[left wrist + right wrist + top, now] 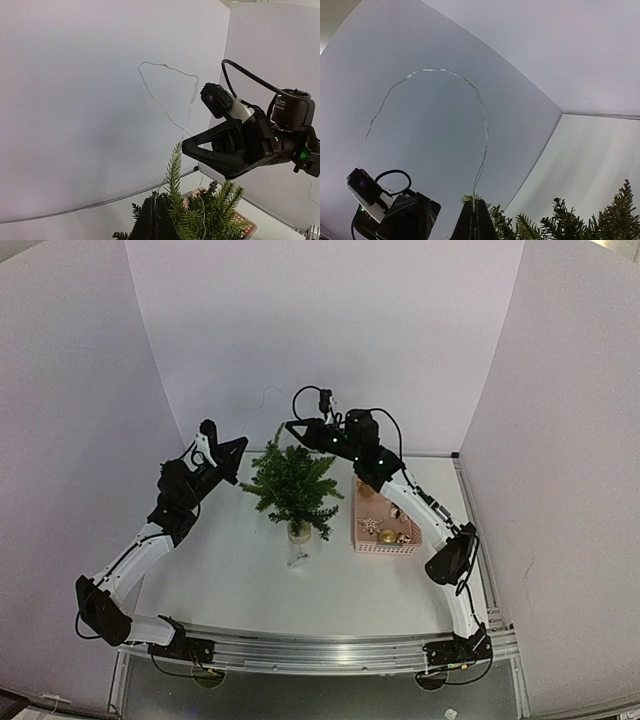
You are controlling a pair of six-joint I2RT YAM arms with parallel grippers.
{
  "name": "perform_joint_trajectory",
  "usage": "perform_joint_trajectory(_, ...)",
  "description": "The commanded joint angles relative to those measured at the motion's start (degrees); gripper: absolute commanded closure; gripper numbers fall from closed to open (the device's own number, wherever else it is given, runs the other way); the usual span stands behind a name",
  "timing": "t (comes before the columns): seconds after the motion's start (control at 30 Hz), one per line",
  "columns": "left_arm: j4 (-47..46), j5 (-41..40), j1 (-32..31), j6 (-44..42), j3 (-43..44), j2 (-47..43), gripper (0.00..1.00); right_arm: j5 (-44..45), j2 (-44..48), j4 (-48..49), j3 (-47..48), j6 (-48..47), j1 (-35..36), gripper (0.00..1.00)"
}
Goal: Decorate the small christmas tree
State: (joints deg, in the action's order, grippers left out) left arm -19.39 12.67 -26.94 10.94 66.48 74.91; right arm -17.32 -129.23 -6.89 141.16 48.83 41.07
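The small christmas tree stands mid-table in a pale pot; its green tips also show in the left wrist view and the right wrist view. A thin pale wire string arcs in a loop above the tree, against the back wall. My left gripper is raised left of the treetop, its jaws shut on one end of the wire. My right gripper hovers just behind and above the treetop, its jaws shut on the other end of the wire.
A pink basket with several ornaments sits right of the tree, under the right forearm. A small white object lies in front of the pot. White walls close in the back and both sides.
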Motion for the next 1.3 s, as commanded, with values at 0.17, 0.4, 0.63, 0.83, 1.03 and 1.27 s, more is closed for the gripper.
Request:
perform_joint_trajectory(0.17,0.5,-1.7,0.3,-0.8,1.4,-1.5,1.00,2.0,10.2,1.4,-0.1,-10.8,-1.6,1.00)
perform_joint_trajectory(0.4,1.8,-2.1,0.4,-0.9,2.0,-1.4,1.00,1.7,10.8,1.4,1.5,-12.5,-1.7,1.00)
perform_joint_trajectory(0.63,5.2,-2.8,0.4,-0.8,2.9,-3.3,1.00,6.8,13.0,0.1,2.7,-22.8,-1.6,1.00)
perform_joint_trajectory(0.83,10.9,-4.6,0.9,2.4,2.2,-4.9,1.00,15.2,14.2,-0.8,-2.8,-43.5,-1.7,1.00)
perform_joint_trajectory(1.03,9.4,-6.0,3.1,4.9,2.0,-2.6,1.00,19.8,8.3,-0.9,0.5,-53.6,-1.6,1.00)
perform_joint_trajectory(1.27,10.7,-4.1,4.7,5.9,2.7,-0.5,1.00,27.1,3.8,-0.9,4.2,-60.1,-1.8,1.00)
